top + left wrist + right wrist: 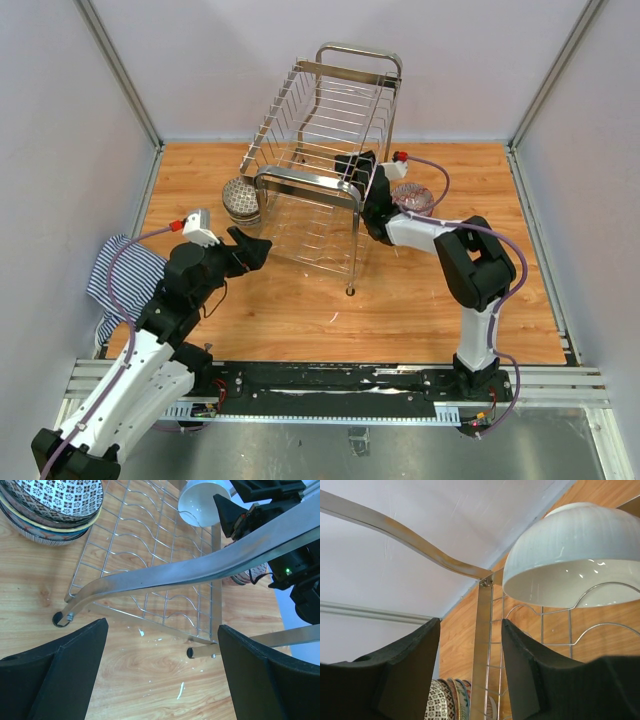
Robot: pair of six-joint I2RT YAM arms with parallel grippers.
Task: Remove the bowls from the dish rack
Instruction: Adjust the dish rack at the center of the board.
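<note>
Nearest, the left gripper (162, 626) hangs wide open and empty, just before the near handle of the dish rack (320, 150). Left of the rack, on the table (450, 300), stands a stack of patterned bowls (240, 198). Farther in, the right gripper (471, 630) is inside the rack with its jaws apart, gripping nothing, just beside a white bowl (575, 550) on the wires. Another bowl (412, 198) sits right of the rack.

The left arm (140, 365) and the right arm (478, 330) share one build: white lower links, bulky black joints, and a lilac cable (108, 285) looping up to a small white wrist camera (198, 224) with a red tip. The fingers (60, 680) are matt black wedges. A green light (287, 571) glows on the right arm's black housing.
</note>
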